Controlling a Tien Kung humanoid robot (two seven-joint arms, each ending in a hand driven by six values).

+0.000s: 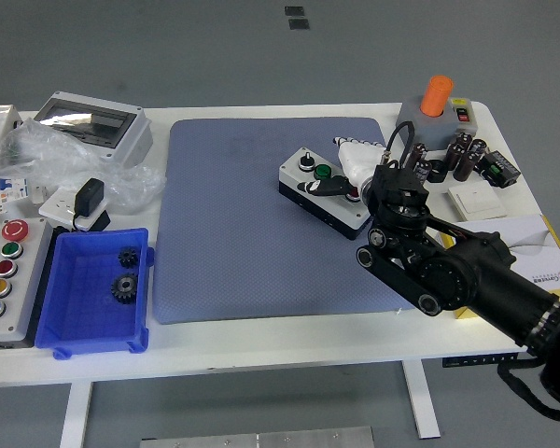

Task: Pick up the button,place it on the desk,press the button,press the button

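White right hand (357,161) over button box (325,189), centre-right on blue mat (233,224) | fingers extended, gripping nothing | step: pressing | next: bear down on one cap

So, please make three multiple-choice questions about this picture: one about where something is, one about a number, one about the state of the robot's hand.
1. Where does the button box lie?
A. on the blue-grey mat
B. in the blue bin
C. on the floor

2. How many gears lie in the blue bin?
A. none
B. two
C. five

3. What is the right hand doing?
A. holding the orange cylinder
B. resting off the table
C. reaching over the button box's right end

Answers: 1 A, the box sits on the mat's right part. 2 B, two dark gears show in the bin. 3 C, the white fingers are above the box's right end.
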